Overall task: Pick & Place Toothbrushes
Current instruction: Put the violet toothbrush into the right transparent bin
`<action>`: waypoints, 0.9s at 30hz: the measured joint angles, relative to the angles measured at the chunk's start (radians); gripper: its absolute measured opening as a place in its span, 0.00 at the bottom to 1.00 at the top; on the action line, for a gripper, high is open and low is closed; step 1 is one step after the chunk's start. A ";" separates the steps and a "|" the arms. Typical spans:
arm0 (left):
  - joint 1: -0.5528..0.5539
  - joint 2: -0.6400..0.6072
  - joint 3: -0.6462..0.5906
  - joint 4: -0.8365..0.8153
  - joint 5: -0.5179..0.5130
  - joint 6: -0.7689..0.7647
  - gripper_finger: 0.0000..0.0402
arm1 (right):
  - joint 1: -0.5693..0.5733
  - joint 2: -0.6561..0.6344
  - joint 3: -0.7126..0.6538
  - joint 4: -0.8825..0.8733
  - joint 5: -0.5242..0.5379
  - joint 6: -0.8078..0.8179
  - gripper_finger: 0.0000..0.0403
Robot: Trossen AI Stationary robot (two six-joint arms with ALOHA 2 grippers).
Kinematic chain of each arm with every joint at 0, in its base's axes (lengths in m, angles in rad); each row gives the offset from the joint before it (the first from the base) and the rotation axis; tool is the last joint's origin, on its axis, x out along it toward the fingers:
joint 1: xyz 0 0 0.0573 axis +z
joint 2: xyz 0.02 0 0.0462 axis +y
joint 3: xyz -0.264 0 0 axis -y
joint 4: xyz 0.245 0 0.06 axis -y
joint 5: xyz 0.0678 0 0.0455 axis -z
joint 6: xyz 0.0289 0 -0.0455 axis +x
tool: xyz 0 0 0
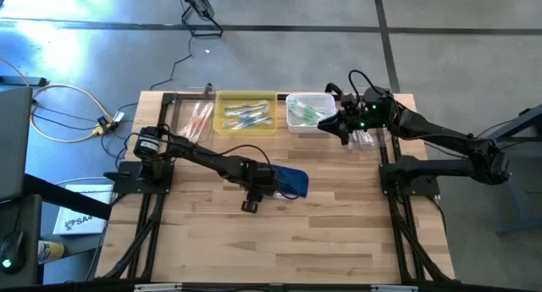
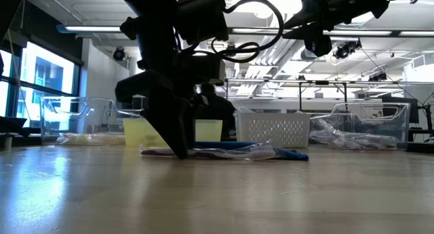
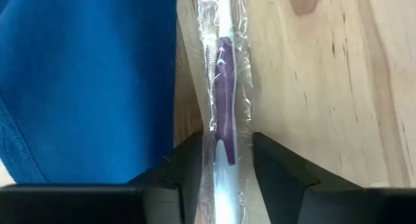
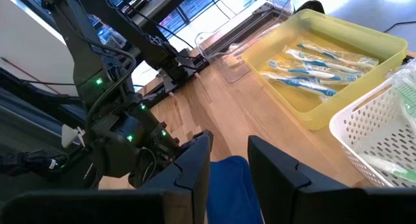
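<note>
Where blue pouch [image 3: 84, 87] ends, wrapped toothbrush [image 3: 224, 107] sits between left hand [image 3: 224, 160] fingers.

Quick count: four bins along the tabletop's far edge, a clear one [image 1: 193, 116] toward the far left corner with pink-accented toothbrushes [image 1: 200, 121], too jumbled to count, a yellow one [image 1: 246, 96] with about four blue toothbrushes [image 4: 311, 67], a white basket [image 1: 309, 100] with a few green ones [image 1: 303, 115], and another clear one [image 2: 369, 124] at the far right. One blue pouch [image 1: 290, 180], one wrapped purple toothbrush [image 3: 225, 100], two arms
</note>
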 joint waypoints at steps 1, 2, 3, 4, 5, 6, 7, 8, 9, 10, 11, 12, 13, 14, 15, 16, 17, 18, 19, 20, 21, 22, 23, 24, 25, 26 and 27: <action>0.000 0.000 0.000 0.000 0.004 0.000 0.30 | 0.000 0.000 0.000 0.000 0.000 0.000 0.24; 0.000 0.000 -0.001 0.000 0.011 0.000 0.28 | 0.000 0.000 0.000 0.000 0.000 0.001 0.24; 0.000 0.000 -0.001 0.001 0.018 0.000 0.26 | 0.000 0.000 0.000 0.000 0.000 0.004 0.24; 0.000 0.000 -0.001 0.003 0.022 0.001 0.23 | 0.000 0.000 0.000 0.000 0.000 0.005 0.24; 0.000 0.000 -0.001 0.004 0.025 0.001 0.20 | 0.000 0.000 0.000 0.000 0.000 0.005 0.24; 0.000 0.000 -0.001 0.007 0.026 0.000 0.18 | 0.000 0.000 0.000 0.000 0.000 0.005 0.24; 0.000 0.000 -0.001 0.009 0.027 0.000 0.16 | 0.000 0.000 0.000 0.000 -0.001 0.005 0.24; 0.001 0.000 -0.002 0.012 0.031 0.000 0.14 | 0.000 0.000 0.000 0.000 -0.002 0.006 0.24; 0.001 0.000 -0.002 0.017 0.038 0.000 0.12 | 0.000 0.000 0.000 0.000 -0.002 0.006 0.24; 0.001 0.001 -0.002 0.022 0.048 0.000 0.10 | 0.000 0.000 0.000 0.000 -0.004 0.006 0.24; 0.001 0.001 -0.002 0.029 0.066 0.000 0.08 | 0.000 0.000 0.000 0.000 -0.008 0.007 0.24; 0.002 0.002 -0.002 0.045 0.093 -0.001 0.06 | 0.000 0.000 0.000 0.000 -0.011 0.008 0.24; 0.002 0.003 -0.002 0.058 0.119 -0.001 0.04 | 0.000 0.000 0.000 0.000 -0.019 0.008 0.24; 0.001 0.004 -0.002 0.064 0.149 -0.002 0.03 | 0.000 0.000 0.000 0.000 -0.035 0.008 0.24; 0.001 0.004 -0.002 0.070 0.175 -0.001 0.03 | 0.000 0.000 0.000 0.000 -0.049 0.008 0.24; 0.000 0.004 -0.003 0.087 0.198 -0.001 0.03 | 0.000 0.000 0.000 0.000 -0.063 0.008 0.24; 0.000 0.004 -0.003 0.102 0.222 -0.001 0.03 | 0.000 0.000 0.000 0.000 -0.074 0.008 0.24; 0.000 0.003 -0.003 0.117 0.246 -0.001 0.03 | 0.000 0.000 0.000 -0.001 -0.087 0.008 0.24; 0.000 0.003 -0.002 0.131 0.265 -0.001 0.04 | 0.000 0.000 0.000 0.000 -0.096 0.008 0.24; 0.000 0.003 0.002 0.140 0.280 -0.001 0.04 | 0.000 0.000 0.000 0.000 -0.108 0.008 0.24; 0.001 0.002 0.009 0.145 0.289 -0.001 0.04 | 0.000 0.000 0.000 0.000 -0.117 0.008 0.24; 0.001 0.002 0.022 0.149 0.295 0.000 0.04 | 0.000 0.000 0.000 0.000 -0.127 0.008 0.24; 0.001 0.002 0.036 0.153 0.304 0.004 0.04 | 0.000 0.000 0.000 0.000 -0.142 0.008 0.24; 0.002 0.001 0.053 0.154 0.308 0.013 0.04 | 0.000 0.000 0.000 0.000 -0.157 0.008 0.24; 0.001 0.000 0.072 0.154 0.309 0.027 0.04 | 0.000 0.000 0.000 0.000 -0.172 0.008 0.24; 0.001 0.000 0.091 0.154 0.310 0.043 0.04 | 0.000 -0.001 0.000 0.000 -0.183 0.008 0.24; 0.002 0.000 0.111 0.152 0.310 0.061 0.04 | -0.001 -0.004 0.000 -0.001 -0.195 0.009 0.24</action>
